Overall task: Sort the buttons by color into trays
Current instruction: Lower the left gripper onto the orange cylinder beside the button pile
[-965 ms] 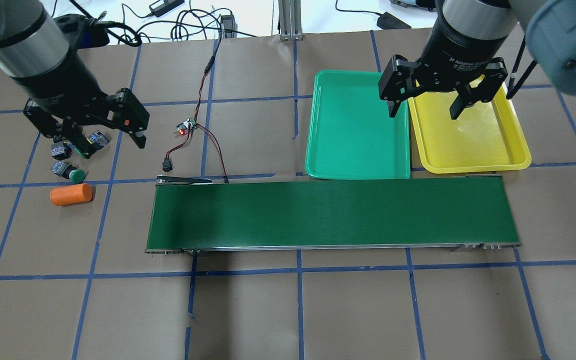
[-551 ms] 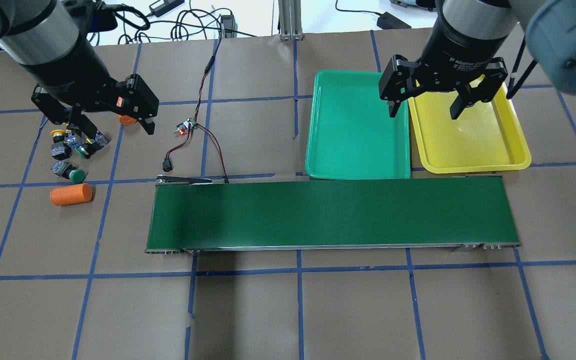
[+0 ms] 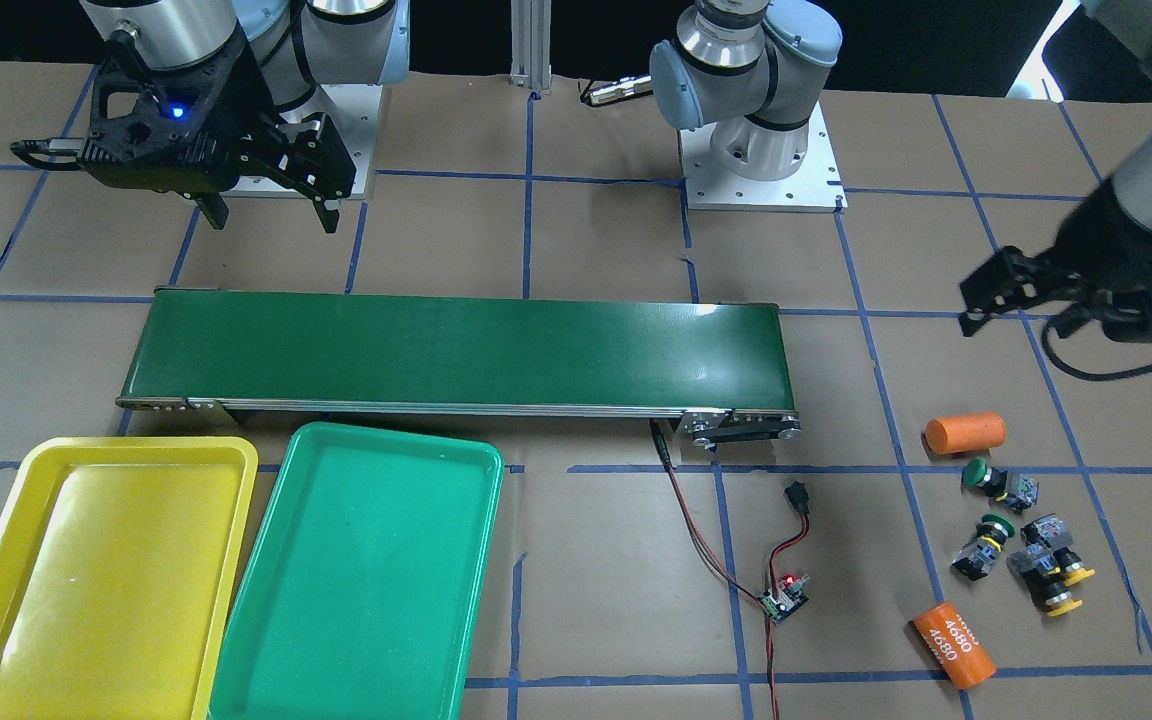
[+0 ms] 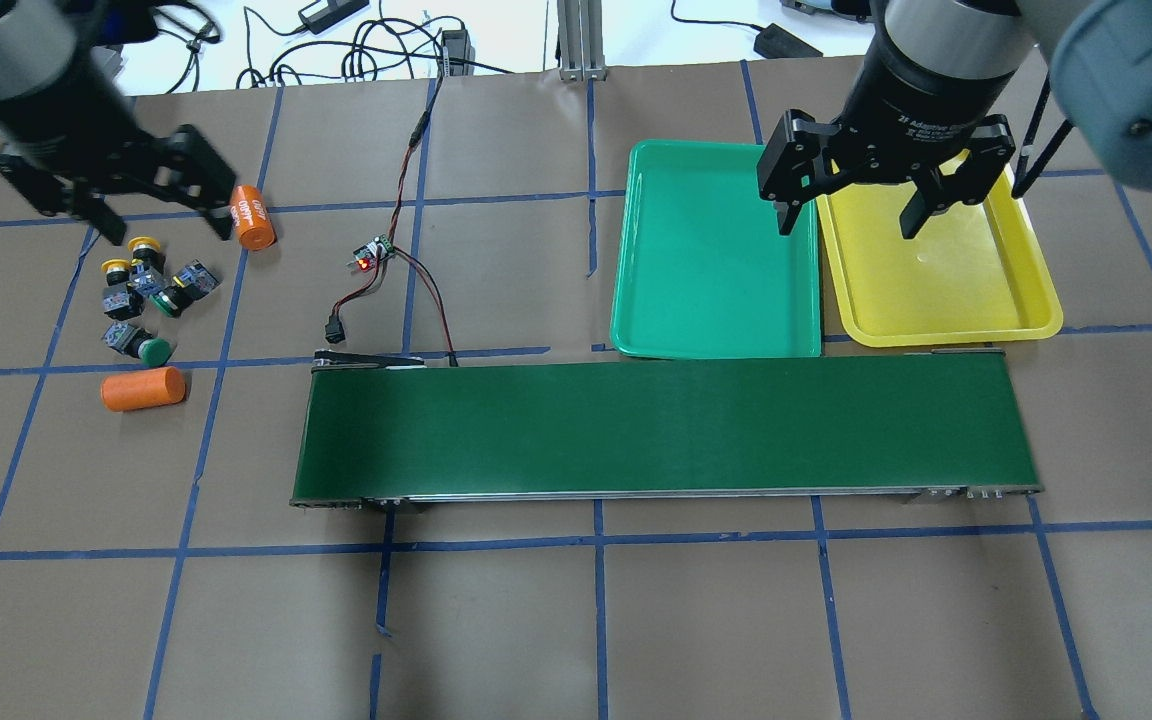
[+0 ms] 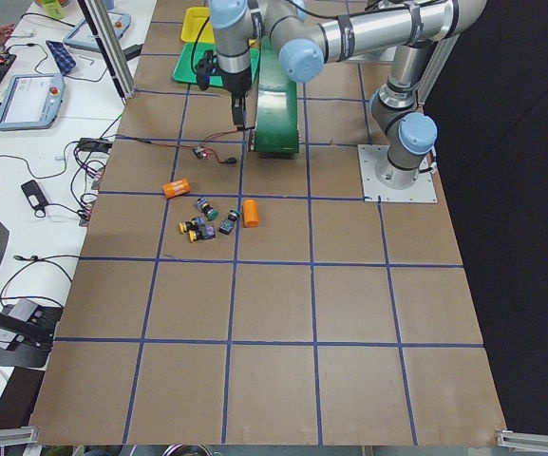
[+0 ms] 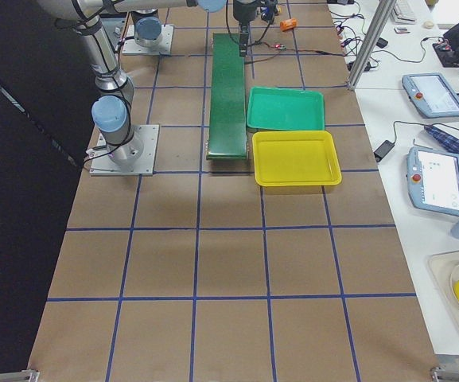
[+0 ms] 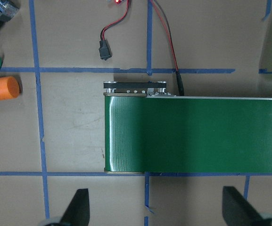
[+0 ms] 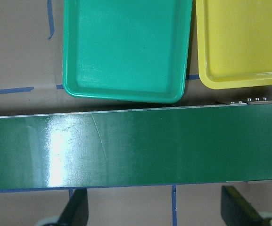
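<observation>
Several buttons lie loose at the table's left: two yellow-capped (image 4: 117, 266) (image 4: 144, 243) and two green-capped (image 4: 173, 298) (image 4: 152, 349). They show again as green buttons (image 3: 976, 472) (image 3: 992, 528) and yellow buttons (image 3: 1076, 576) in the front-facing view. My left gripper (image 4: 166, 225) hovers open and empty behind the cluster, touching none of them. The green tray (image 4: 716, 265) and yellow tray (image 4: 941, 275) sit side by side at the far right, both holding nothing. My right gripper (image 4: 846, 228) hangs open high above the conveyor belt.
A long dark-green conveyor belt (image 4: 666, 430) crosses the middle. One orange cylinder (image 4: 142, 388) lies near the buttons; another, printed 4680 (image 4: 254, 217), lies near them too. A small circuit board with wires (image 4: 371, 255) sits left of the green tray.
The left gripper has drawn back toward the far left, still open and empty, uncovering the printed orange cylinder. The right arm has stayed put.
</observation>
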Motion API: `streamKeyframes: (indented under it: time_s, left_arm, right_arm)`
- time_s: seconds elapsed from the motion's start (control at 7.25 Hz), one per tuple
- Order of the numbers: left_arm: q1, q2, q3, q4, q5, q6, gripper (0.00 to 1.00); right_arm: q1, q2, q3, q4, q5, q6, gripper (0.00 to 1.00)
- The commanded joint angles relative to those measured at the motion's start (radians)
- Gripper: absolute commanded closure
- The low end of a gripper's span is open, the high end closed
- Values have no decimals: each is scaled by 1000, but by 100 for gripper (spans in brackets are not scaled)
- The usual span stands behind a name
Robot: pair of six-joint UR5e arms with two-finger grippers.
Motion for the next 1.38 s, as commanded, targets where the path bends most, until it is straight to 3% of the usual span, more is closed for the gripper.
streamKeyframes:
  time_s: [0.0, 0.55, 1.24]
  left_arm:
    - [165, -145, -45, 131, 9, 264, 0]
    - [178, -239, -237, 377, -23, 250, 0]
    - [178, -310, -242, 379, -37, 225, 0]
  right_arm:
    - [0, 0, 0, 0, 0, 0, 0]
    - [0, 2, 0, -2, 2, 0, 0]
    - [0, 0, 0, -2, 2, 0, 0]
